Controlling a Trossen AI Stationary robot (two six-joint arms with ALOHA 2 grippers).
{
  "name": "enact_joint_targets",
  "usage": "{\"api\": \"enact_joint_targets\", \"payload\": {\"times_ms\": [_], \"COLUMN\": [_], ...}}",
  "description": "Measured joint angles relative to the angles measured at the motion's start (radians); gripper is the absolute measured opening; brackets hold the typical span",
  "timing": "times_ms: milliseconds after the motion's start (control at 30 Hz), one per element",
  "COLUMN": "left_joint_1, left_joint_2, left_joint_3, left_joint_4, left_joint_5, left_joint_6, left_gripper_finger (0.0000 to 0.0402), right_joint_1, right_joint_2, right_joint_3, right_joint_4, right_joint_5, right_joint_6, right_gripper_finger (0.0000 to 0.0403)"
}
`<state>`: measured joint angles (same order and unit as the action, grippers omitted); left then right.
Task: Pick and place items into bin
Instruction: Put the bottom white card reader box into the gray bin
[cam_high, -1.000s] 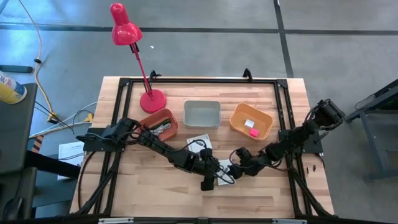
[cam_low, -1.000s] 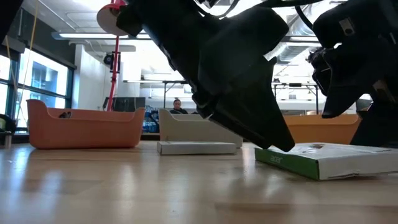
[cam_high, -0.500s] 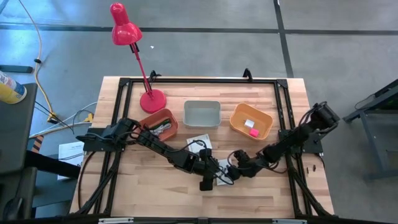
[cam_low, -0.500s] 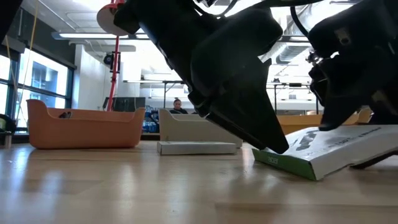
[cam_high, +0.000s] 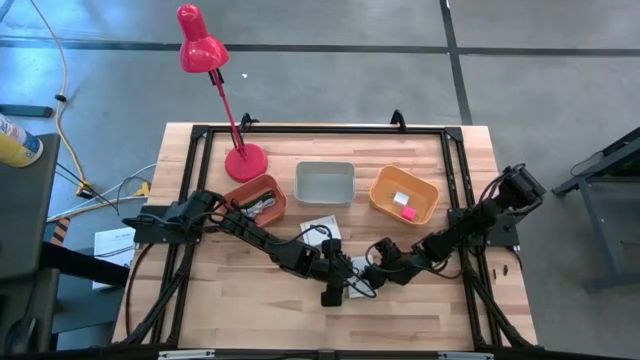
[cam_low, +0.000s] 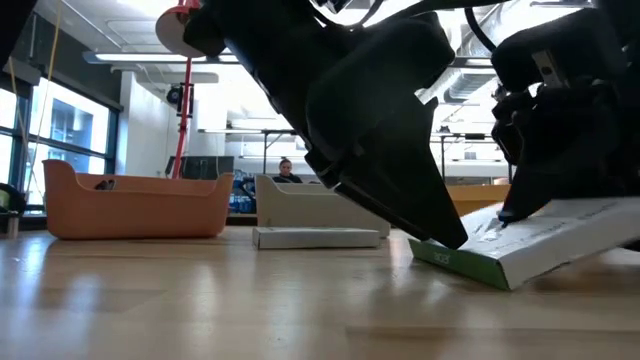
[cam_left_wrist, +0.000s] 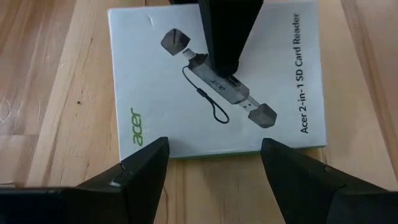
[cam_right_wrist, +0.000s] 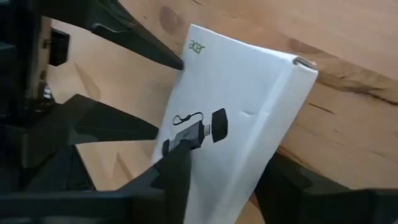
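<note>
A white square packet (cam_left_wrist: 186, 93) with black print and a green-striped edge lies near the table's near middle (cam_high: 357, 268) and is tilted in the low view (cam_low: 540, 240). My right gripper (cam_right_wrist: 224, 174) reaches in from the right (cam_high: 374, 268) and is shut on it. My left gripper (cam_left_wrist: 214, 155) is open, with its fingertips at the packet's green edge (cam_high: 345, 282). A second packet (cam_high: 320, 231) lies flat farther back. Pink and white blocks sit in the right orange bin (cam_high: 403, 195). A black cable and silvery bits sit in the left orange bin (cam_high: 255, 200). The green stick is in the left orange bin. My right gripper pinches the packet at the end opposite its green edge, one finger (cam_left_wrist: 225, 43) on the printed face (cam_right_wrist: 214, 146) reaching to its middle, the other underneath. It comes slanting from the table's right. The held end is lifted; the green edge (cam_low: 445, 258) stays on the table. My left gripper's fingertips (cam_low: 448, 235) stand at the green edge; whether they touch it I cannot tell.
A grey bin (cam_high: 325, 183) stands between the two orange bins at the far side. A red desk lamp (cam_high: 245, 160) stands at the far left. Black rails (cam_high: 455, 180) frame the table. Bare wood lies near the near-left corner (cam_high: 240, 300).
The packet lay flat a second ago; its right end has come up off the table while the green edge stayed down. My right gripper has shifted slightly toward the left, onto the packet.
</note>
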<state>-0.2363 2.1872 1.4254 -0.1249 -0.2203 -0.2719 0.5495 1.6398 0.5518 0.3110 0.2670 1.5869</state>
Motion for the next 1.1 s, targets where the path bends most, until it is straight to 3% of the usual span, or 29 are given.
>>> {"api": "enact_joint_targets", "payload": {"times_ms": [267, 767, 1100], "left_joint_1": [0.0, 0.0, 0.001], "left_joint_2": [0.0, -0.025, -0.149], "left_joint_3": [-0.001, -0.003, -0.002], "left_joint_4": [-0.002, 0.0, -0.083], "left_joint_5": [-0.002, 0.01, 0.01], "left_joint_6": [0.0, 0.029, 0.119], "left_gripper_finger": [0.0248, 0.0248, 0.0248], "right_joint_1": [0.0, 0.0, 0.0], "right_joint_2": [-0.003, -0.003, -0.004], "right_joint_3": [0.002, 0.002, 0.003], "right_joint_4": [0.039, 0.035, 0.044], "right_joint_5": [0.019, 0.016, 0.014], "right_joint_6": [-0.023, -0.057, -0.073], "right_gripper_finger": [0.0078, 0.0081, 0.0077]}}
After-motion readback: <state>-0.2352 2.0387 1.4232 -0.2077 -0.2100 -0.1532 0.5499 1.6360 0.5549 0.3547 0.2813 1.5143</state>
